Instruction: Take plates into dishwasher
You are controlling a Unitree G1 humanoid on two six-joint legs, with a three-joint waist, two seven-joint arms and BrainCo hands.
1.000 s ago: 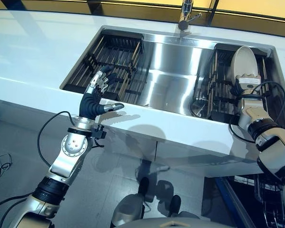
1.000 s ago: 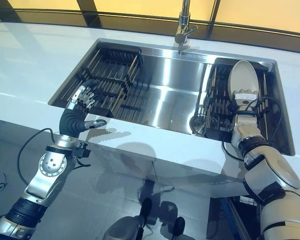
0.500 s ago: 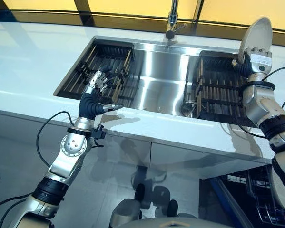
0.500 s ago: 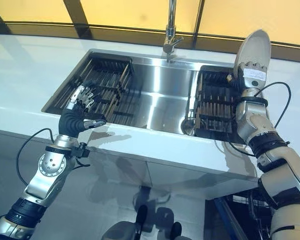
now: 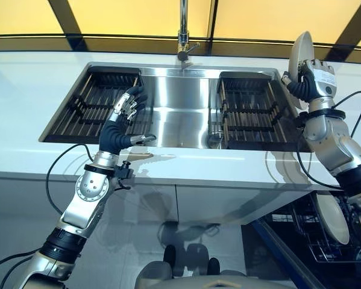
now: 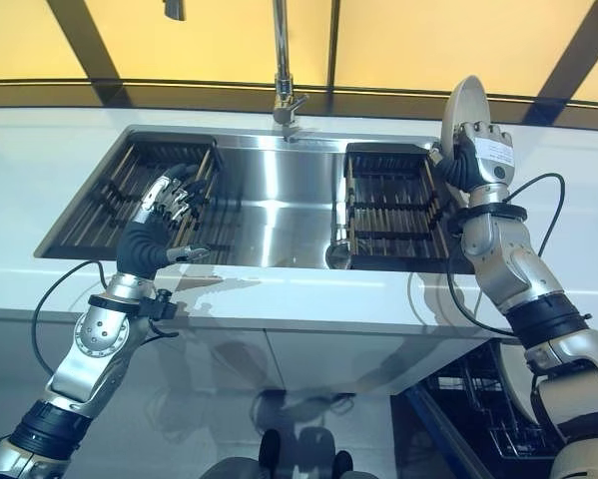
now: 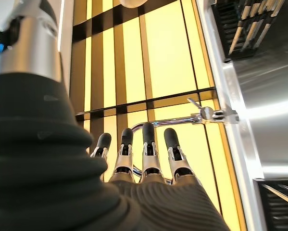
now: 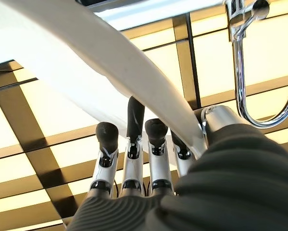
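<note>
Gripping white plate (image 5: 299, 60), right hand (image 5: 310, 84) above sink (image 5: 180, 108) edge; left hand (image 5: 125, 114) spread, empty.

Plate: plain cream-white round ceramic plate (image 5: 300, 60)
Sink: shiny silver steel sink (image 5: 179, 114)
Racks: black slatted dish racks (image 5: 96, 108)
Worktop: glossy white worktop (image 5: 23, 90)

The right robot hand (image 8: 148, 183) grips a white plate (image 8: 86, 62) seen edge-on, its dark-tipped fingers (image 8: 106, 139) lying along one face while the rim crosses above them. A curved chrome tap (image 8: 259, 82) arcs beside the dark ribbed wrist cover (image 8: 220, 192), against yellow wall panels (image 8: 47, 163) with dark strips.
</note>
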